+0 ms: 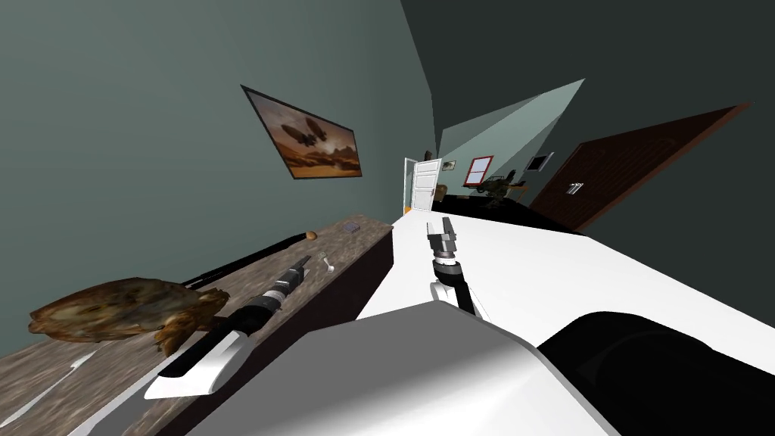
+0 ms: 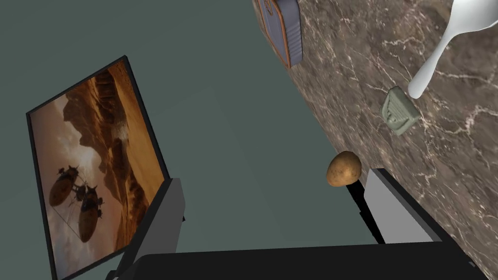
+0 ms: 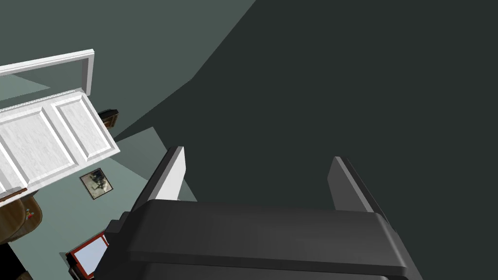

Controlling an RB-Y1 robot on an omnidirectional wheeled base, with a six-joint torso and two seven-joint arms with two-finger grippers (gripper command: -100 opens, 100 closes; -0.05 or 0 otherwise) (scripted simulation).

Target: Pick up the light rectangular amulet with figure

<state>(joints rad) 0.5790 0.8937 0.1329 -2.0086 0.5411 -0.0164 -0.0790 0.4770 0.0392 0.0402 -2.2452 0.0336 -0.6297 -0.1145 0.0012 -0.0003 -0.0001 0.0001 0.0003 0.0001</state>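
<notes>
The amulet (image 2: 400, 110) is a small pale grey-green rectangle with a raised figure, lying flat on the dark marbled tabletop (image 2: 437, 160). In the head view the amulet (image 1: 322, 255) is a tiny speck just beyond my left gripper (image 1: 304, 262). My left gripper (image 2: 275, 194) is open and holds nothing; the amulet lies ahead of it, off to the side of one finger (image 2: 394, 209). A white spoon (image 2: 437, 53) has its handle tip right by the amulet. My right gripper (image 1: 446, 227) hangs open over the white floor, away from the table.
A potato (image 2: 344, 168) sits at the table's wall edge, close to my left gripper's right finger. A blue-grey case (image 2: 281, 26) lies farther along. A brown turtle-like figure (image 1: 129, 306) and a white knife (image 1: 45, 390) lie near me. A framed painting (image 1: 306, 144) hangs on the green wall.
</notes>
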